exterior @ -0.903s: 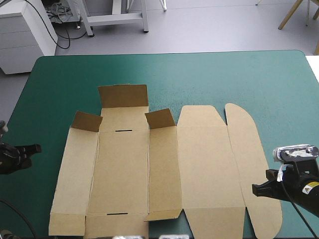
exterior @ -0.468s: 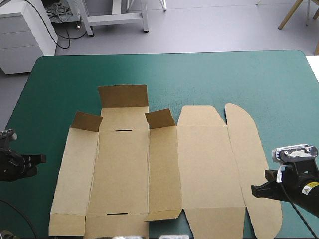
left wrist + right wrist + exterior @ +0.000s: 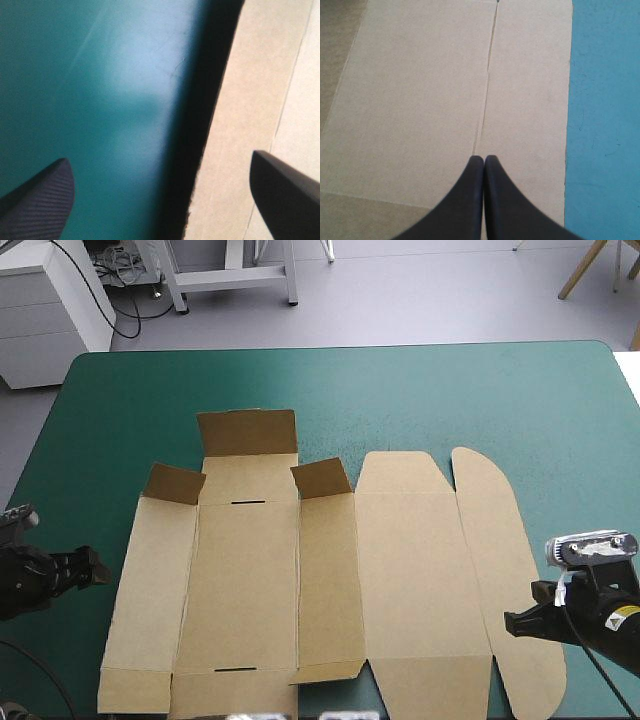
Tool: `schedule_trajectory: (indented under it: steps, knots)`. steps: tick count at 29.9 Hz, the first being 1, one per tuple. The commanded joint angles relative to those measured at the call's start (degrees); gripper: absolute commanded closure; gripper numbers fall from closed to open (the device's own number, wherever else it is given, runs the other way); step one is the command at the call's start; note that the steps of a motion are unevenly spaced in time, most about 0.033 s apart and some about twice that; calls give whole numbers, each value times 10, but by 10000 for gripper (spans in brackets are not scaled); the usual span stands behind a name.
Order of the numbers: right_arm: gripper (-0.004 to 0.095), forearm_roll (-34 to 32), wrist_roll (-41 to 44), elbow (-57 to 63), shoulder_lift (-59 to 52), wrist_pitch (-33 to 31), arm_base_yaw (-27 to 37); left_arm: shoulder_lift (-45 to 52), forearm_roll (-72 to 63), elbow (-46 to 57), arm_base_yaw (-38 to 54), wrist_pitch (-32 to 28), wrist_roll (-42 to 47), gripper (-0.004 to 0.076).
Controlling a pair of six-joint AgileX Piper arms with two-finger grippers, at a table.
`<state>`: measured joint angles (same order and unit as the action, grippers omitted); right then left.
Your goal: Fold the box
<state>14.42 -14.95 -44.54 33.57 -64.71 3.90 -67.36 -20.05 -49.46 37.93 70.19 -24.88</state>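
"Two pincers at work, then. Where's the box?"

"The box (image 3: 300,580) lies opened out in the middle of the desk (image 3: 340,347), mostly flat on the teal-green cover (image 3: 120,390). At its far end the wide far flap (image 3: 247,432) stands up, with a small tab raised on each side of it."

"And the left pincer?"

"The left pincer (image 3: 98,568) sits low, just beside the box's left edge. It is released and grips nothing. From its wrist, one black finger (image 3: 40,200) is over the cover and the other over the brown board."

"The right one?"

"The right pincer (image 3: 512,621) is clenched, its tips pressed into one point with nothing between them. It's over the rounded flap (image 3: 500,540) on the box's right side, close to the desk's near edge. Its tips are above a crease (image 3: 487,75) in the board. Whether they touch the board, I can't tell."
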Motion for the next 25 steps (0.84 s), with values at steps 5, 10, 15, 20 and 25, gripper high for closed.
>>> schedule_trajectory:
  steps: [5, 10, 15, 20, 25]
  knots:
    - [927, 6, -4, -13, 4, 30, -1, 13, -65, 64, 0, 41, -42, 43]
    - [927, 6, -4, -13, 4, 30, -6, 13, -114, 121, 0, 38, -85, 43]
    - [927, 6, -4, -13, 4, 31, -18, 13, -144, 175, 0, 44, -110, 45]
    - [927, 6, -6, -13, 5, 32, -19, 13, -171, 204, -1, 44, -133, 75]
    - [927, 6, -6, -13, 5, 32, -19, 16, -179, 206, -3, 44, -131, 137]
